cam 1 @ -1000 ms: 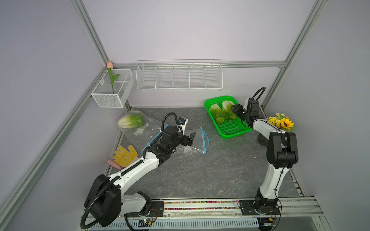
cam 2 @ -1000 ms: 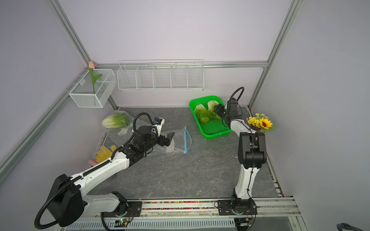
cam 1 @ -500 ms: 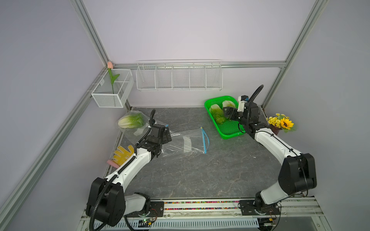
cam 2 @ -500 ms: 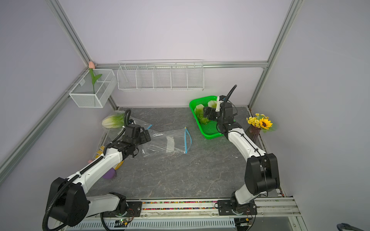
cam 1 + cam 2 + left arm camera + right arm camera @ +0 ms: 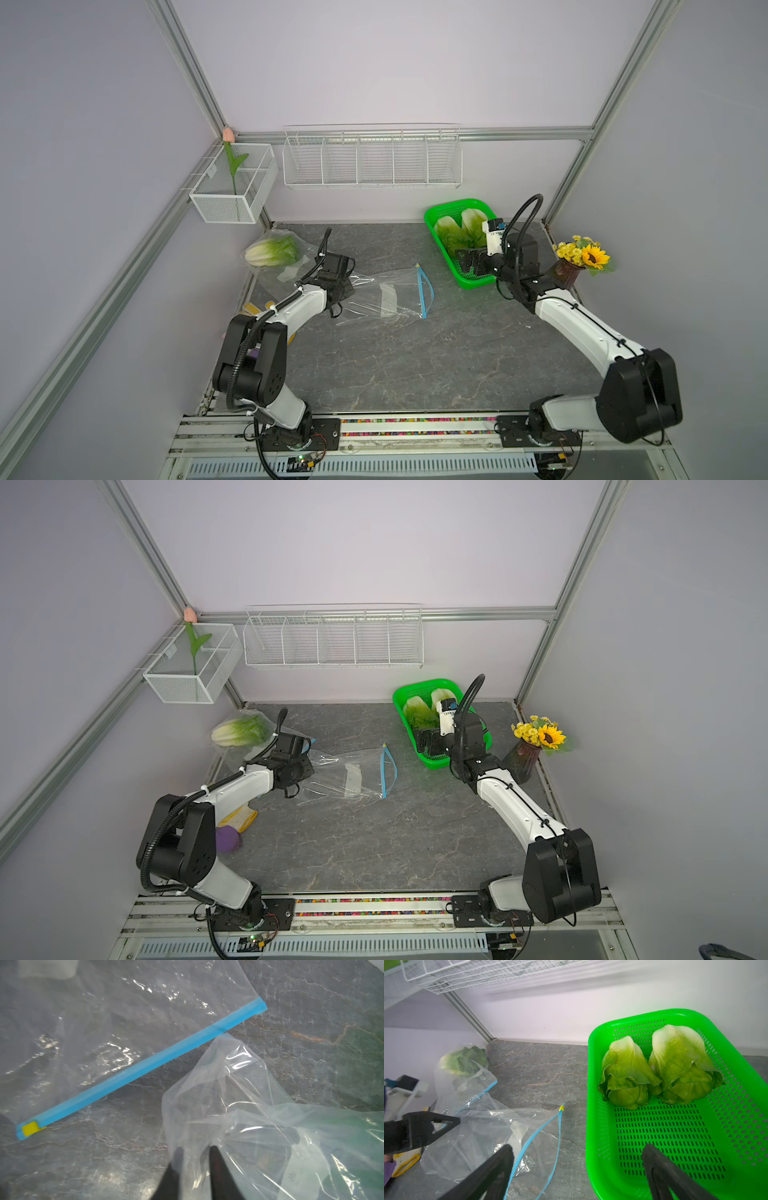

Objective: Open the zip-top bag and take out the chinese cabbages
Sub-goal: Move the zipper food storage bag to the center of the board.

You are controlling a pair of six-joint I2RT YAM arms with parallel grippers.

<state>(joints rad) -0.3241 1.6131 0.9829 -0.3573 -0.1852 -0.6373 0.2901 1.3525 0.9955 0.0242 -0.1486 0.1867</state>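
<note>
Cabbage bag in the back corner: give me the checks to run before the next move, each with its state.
1. Two chinese cabbages in the green basket: ok.
2. Third cabbage out of the cabbage bag: not ok, it lies inside.
3. That bag's zip open: not ok, it looks closed, slider at one end.
4. Left tool free: not ok, shut on the empty bag, pinching its film.
5. Right tool open and holding nothing: ok.
</note>
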